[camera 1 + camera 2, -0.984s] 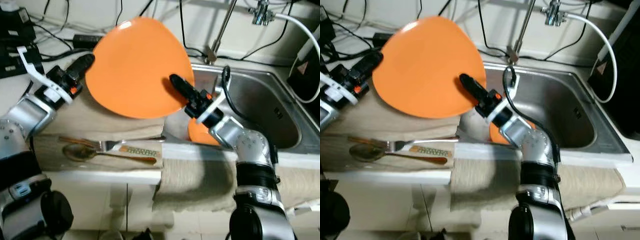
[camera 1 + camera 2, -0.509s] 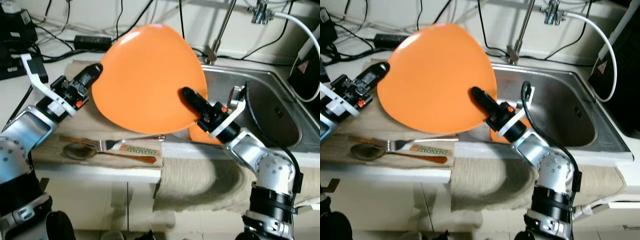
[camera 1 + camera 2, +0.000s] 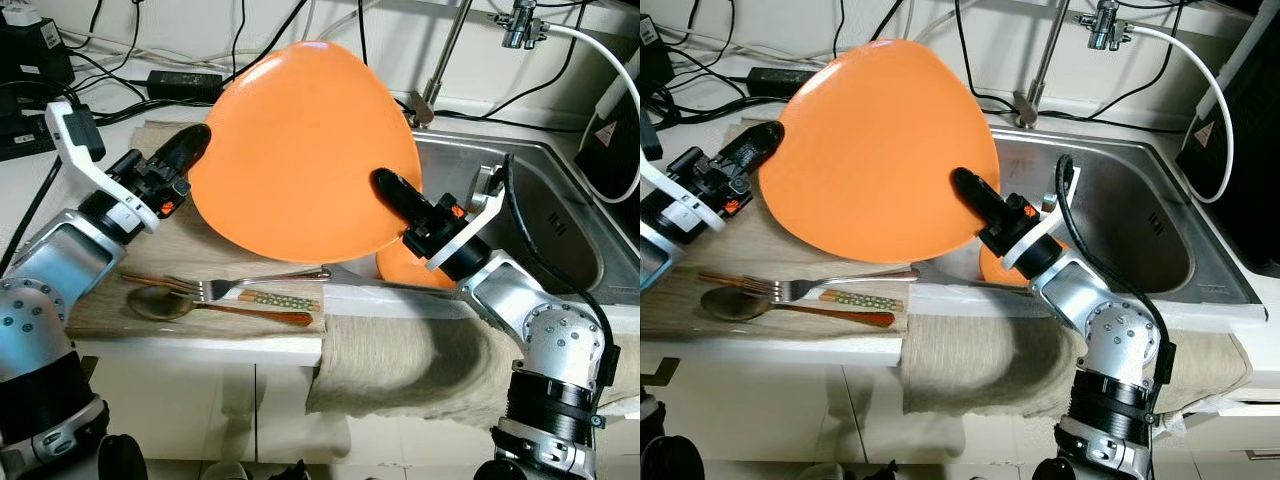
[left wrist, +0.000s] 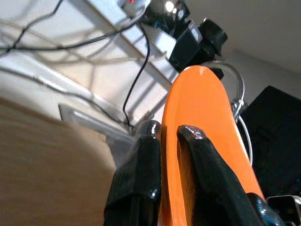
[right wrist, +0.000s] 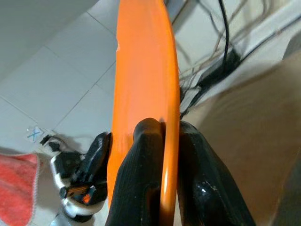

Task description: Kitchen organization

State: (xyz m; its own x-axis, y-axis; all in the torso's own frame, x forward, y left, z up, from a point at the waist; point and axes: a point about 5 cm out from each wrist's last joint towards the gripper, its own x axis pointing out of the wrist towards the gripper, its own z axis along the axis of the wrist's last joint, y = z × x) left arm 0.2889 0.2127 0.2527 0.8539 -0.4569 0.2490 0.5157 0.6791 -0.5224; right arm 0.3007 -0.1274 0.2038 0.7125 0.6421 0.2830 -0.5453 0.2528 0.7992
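A large orange plate (image 3: 300, 150) is held tilted on edge above the beige mat (image 3: 150, 250), just left of the sink. My left gripper (image 3: 188, 148) is shut on its left rim, one finger on each face, seen close in the left wrist view (image 4: 167, 129). My right gripper (image 3: 385, 183) is shut on the plate's lower right rim, again one finger on each face (image 5: 162, 125). A second orange dish (image 3: 400, 268) lies in the sink's near left corner, partly hidden behind my right wrist.
A fork (image 3: 250, 283), a spoon (image 3: 160, 303) and a patterned-handled utensil (image 3: 270, 300) lie on the mat's front. The steel sink (image 3: 540, 200) is at right, with the faucet (image 3: 440, 70) behind. A towel (image 3: 400, 360) hangs over the counter edge. Cables and a black box (image 3: 30, 60) line the back.
Both grippers have carried the plate a little to the right, toward the sink. My right elbow has swung outward and lower.
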